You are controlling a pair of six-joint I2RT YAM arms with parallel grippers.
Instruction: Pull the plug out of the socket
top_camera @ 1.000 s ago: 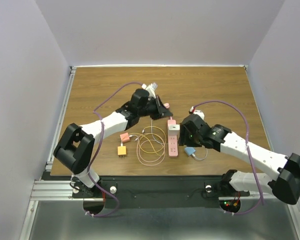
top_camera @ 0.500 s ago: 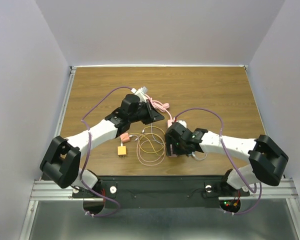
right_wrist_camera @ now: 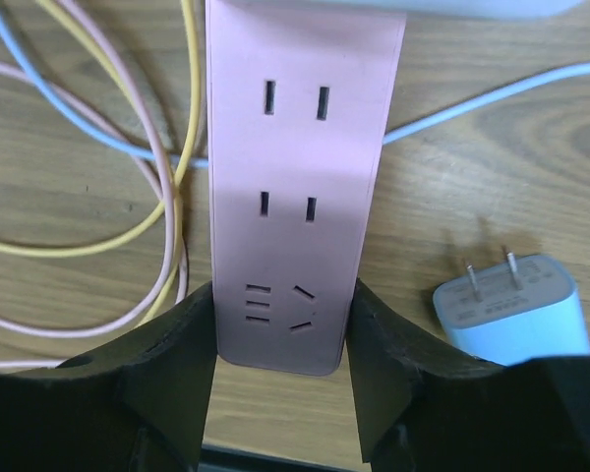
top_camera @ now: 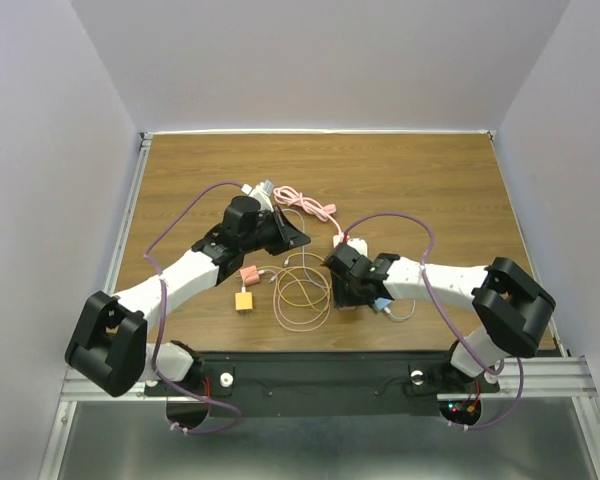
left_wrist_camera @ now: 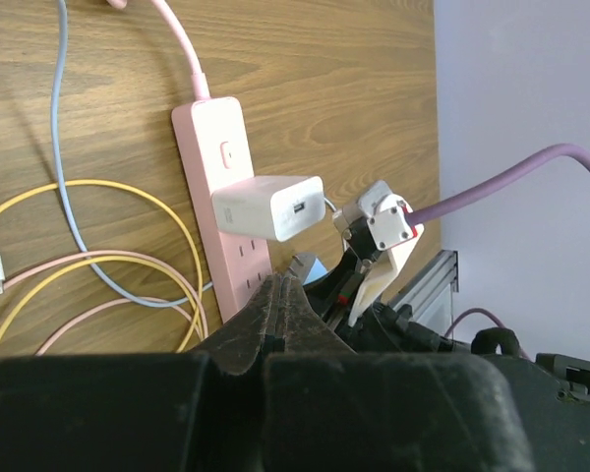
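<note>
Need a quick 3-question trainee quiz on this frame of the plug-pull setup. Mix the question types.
1. True or false: the white charger sits plugged into the pink power strip.
2. The right gripper has its fingers on either side of: A the white charger; B the end of the pink power strip; C nothing.
3. Which gripper is shut with nothing in it?
Key: 1 true; 2 B; 3 the left gripper.
</note>
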